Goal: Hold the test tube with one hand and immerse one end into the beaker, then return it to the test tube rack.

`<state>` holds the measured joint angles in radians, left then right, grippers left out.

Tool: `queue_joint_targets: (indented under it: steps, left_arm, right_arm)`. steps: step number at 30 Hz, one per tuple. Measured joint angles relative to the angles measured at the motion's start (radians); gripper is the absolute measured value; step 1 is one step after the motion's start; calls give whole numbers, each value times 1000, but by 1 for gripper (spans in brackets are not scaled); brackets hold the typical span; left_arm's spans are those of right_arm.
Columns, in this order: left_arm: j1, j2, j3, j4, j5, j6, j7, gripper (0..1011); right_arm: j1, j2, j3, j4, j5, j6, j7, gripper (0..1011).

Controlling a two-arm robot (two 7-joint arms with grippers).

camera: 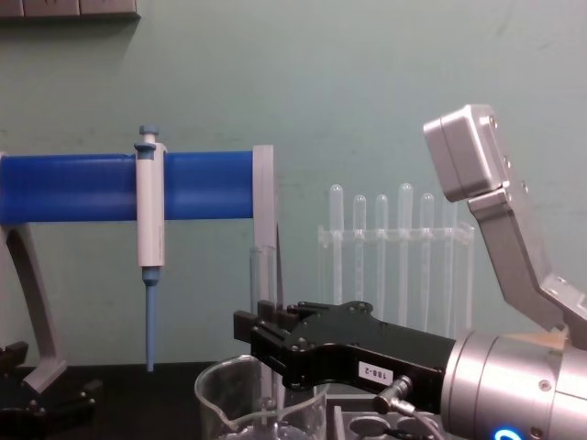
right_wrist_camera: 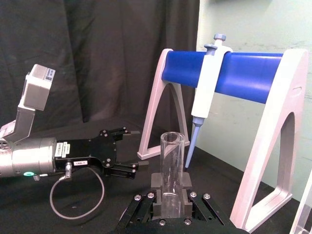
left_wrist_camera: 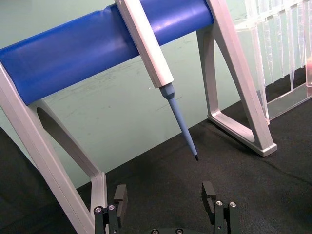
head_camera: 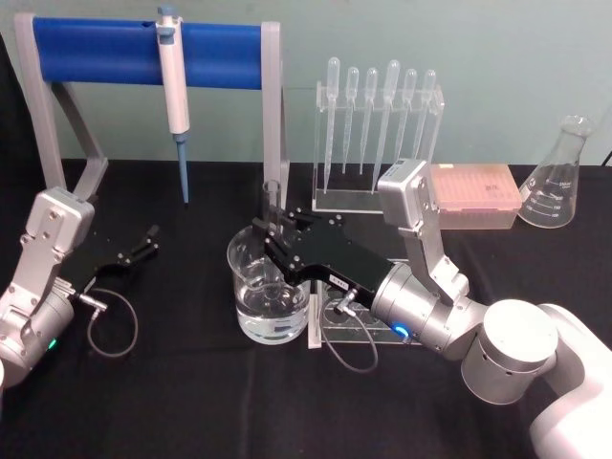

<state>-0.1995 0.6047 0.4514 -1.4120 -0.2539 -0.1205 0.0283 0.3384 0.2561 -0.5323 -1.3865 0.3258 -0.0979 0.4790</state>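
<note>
Dip step looks in hand, return left to do: on the desk (head_camera: pixel 191 402) the beaker (head_camera: pixel 251 320) takes the upright test tube's (head_camera: pixel 273 203) lower end, right pincer (head_camera: pixel 271 239) clamped on it, clear rack (head_camera: pixel 325 335) just beside, left pincer (head_camera: pixel 143 244) open, parked left.

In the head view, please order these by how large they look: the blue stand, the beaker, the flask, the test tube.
1. Blue stand.
2. Beaker, which is nearer.
3. Flask.
4. Test tube, partly hidden.
</note>
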Motion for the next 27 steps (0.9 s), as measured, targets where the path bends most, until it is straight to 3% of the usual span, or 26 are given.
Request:
queue_joint_targets:
  steps: [27]
  left_arm:
    - [0, 0, 0, 0, 0, 0, 0, 1000]
  right_arm:
    - [0, 0, 0, 0, 0, 0, 0, 225]
